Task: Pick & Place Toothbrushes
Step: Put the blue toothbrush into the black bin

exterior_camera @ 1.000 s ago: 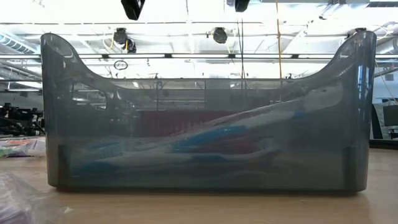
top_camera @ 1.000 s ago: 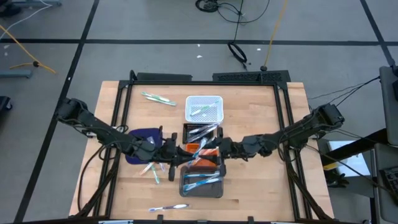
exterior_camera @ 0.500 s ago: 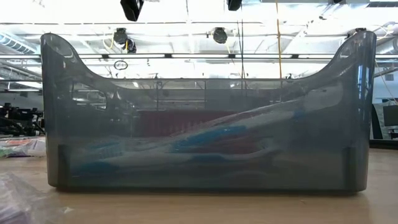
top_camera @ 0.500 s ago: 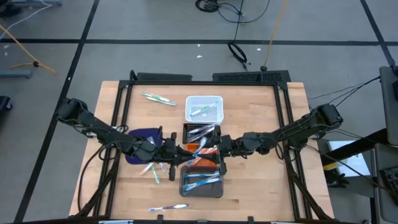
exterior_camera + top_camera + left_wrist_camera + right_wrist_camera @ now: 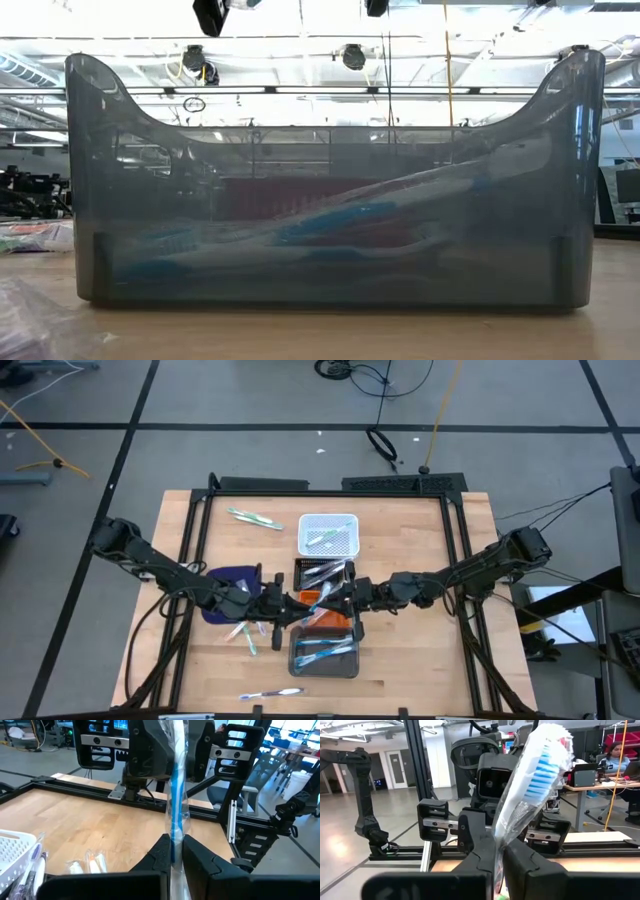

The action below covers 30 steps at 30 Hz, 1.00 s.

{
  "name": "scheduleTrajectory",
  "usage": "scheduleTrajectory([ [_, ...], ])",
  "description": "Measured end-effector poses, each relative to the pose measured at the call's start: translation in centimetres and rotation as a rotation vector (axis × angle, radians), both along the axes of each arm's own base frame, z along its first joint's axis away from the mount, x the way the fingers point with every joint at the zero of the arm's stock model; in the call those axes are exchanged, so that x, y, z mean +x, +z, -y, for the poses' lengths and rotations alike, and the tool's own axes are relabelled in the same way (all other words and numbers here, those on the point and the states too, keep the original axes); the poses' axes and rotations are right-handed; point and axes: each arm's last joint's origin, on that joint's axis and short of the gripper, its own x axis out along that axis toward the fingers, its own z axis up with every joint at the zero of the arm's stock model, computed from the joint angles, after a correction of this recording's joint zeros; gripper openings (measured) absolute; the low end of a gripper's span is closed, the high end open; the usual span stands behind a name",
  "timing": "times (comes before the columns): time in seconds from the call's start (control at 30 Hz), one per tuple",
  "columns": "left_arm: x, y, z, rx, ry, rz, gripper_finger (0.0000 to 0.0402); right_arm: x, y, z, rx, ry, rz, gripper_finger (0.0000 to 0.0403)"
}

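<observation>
Evidently the blue-and-white toothbrush in its clear plastic wrapper (image 5: 322, 599), above the orange tray (image 5: 330, 619), is pinched by both the left gripper (image 5: 173, 851) and right gripper (image 5: 498, 851), so one should release gently before the other carries it.

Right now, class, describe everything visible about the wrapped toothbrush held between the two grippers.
The toothbrush is blue and white, sealed in a clear, crinkled plastic wrapper. Its bristle head shows blue and white tufts. It hangs above the trays at the table's middle, pinched at opposite ends by the left gripper and the right gripper, both shut on it.
</observation>
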Motion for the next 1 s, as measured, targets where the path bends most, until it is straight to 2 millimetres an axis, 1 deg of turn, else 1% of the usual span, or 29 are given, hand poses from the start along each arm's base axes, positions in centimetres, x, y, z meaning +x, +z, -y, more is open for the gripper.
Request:
scheduleTrajectory([
  [0.1,0.0,0.0,0.0,0.014,-0.001,-0.003,0.003,0.0,0.0,-0.1,-0.005,0.002,-0.01,0.0008],
  [0.27,-0.4,0.2,0.0,0.04,-0.009,-0.017,0.003,-0.7,0.2,-0.3,-0.01,0.033,-0.066,0.0007],
  [0.43,-1.3,1.1,0.1,0.05,-0.028,-0.003,0.0031,-1.7,0.5,-0.8,-0.013,0.031,-0.135,0.0002],
  [0.57,-2.0,2.0,0.3,0.042,-0.04,0.023,0.0031,-2.1,0.1,-1.5,-0.031,0.036,-0.184,0.0],
  [0.63,-2.2,1.9,0.4,0.05,-0.047,0.005,0.0031,-2.3,0.1,-1.8,-0.028,0.044,-0.183,0.0],
  [0.8,-2.7,2.0,0.7,0.055,-0.056,-0.007,0.0031,-2.8,-0.4,-3.0,-0.011,0.079,-0.243,0.0],
  [1.0,-3.0,1.8,1.1,0.065,-0.068,-0.023,0.0031,-3.7,-1.3,-5.3,-0.04,0.042,-0.286,0.0],
])
